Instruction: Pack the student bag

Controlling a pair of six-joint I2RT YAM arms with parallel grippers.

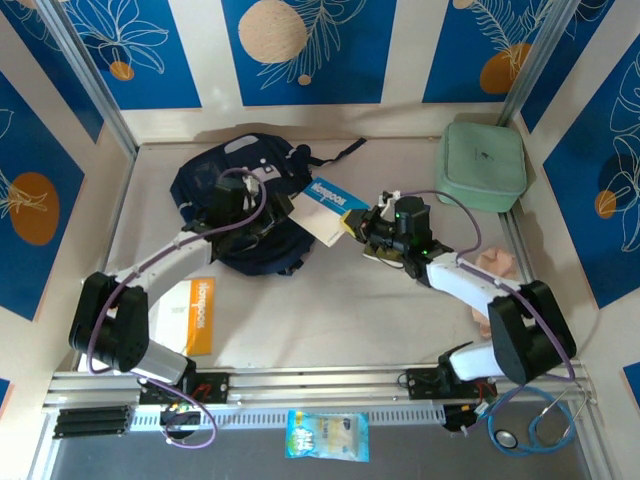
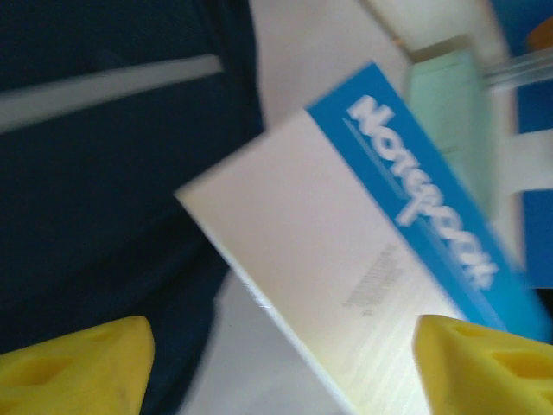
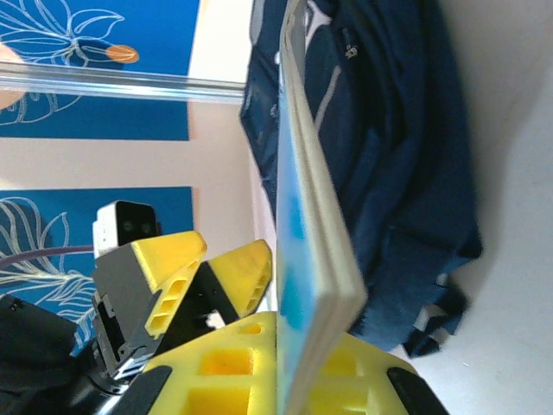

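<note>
Spotted the student bag (image 1: pixel 205 170) slumped on the desk (image 1: pixel 330 320), upper left of centre in the top view. Caught the right gripper (image 1: pixel 360 226) clamped tight on one edge of the blue-and-white notebook (image 1: pixel 325 205), just right of the bag, far corner reaching the bag's right edge. Saw the left gripper (image 2: pixel 278 370) moving over the bag, yellow fingers spread wide with nothing pinched between them, notebook just ahead in the wrist view.

Read the step as feeding the notebook into the bag. Couldn't make out an open zip or mouth, so would've sorted that first. Would've used the free left gripper to pinch the top layer of fabric and lift it, not just pass over it. Would've kept the right grip firm, tilted the leading corner down, and slid in along the fabric rather than shoving flat against it. Floppy bag, so expected bunching and skidding without something pinning it down. Would've let go only once most of the notebook was inside. Also would've steered clear of the pale green case (image 1: pixel 482 165) at upper right.
</note>
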